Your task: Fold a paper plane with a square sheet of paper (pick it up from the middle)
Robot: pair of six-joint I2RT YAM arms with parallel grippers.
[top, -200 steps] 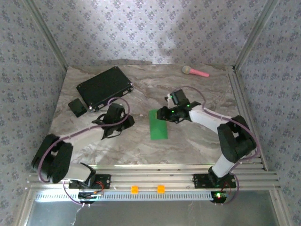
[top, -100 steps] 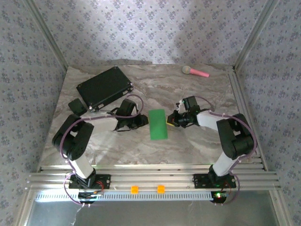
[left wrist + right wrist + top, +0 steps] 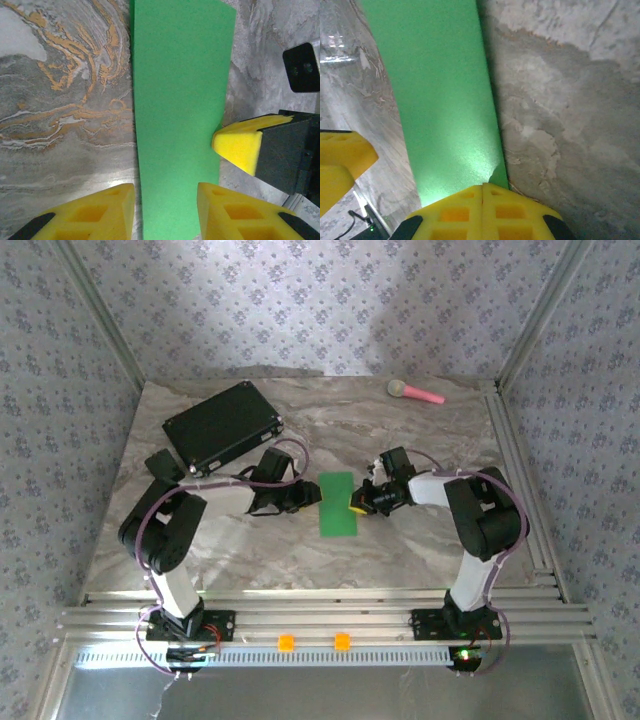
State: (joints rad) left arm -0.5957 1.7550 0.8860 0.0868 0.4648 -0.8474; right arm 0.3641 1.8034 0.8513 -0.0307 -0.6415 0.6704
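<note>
While the right gripper (image 3: 482, 196), pressed together, seems to pin the edge of the paper (image 3: 337, 504) at its tips, the left gripper (image 3: 165, 202) hangs spread over it, probably for creasing.

Black-and-white arms (image 3: 432, 486), purple cables (image 3: 288, 443), yellow foam jaws.

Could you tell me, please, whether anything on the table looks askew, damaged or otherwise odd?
Nothing is spilled or damaged. One oddity: the green paper is a narrow rectangle, not square, and its edge looks slightly lifted where the shut right gripper meets it.
</note>
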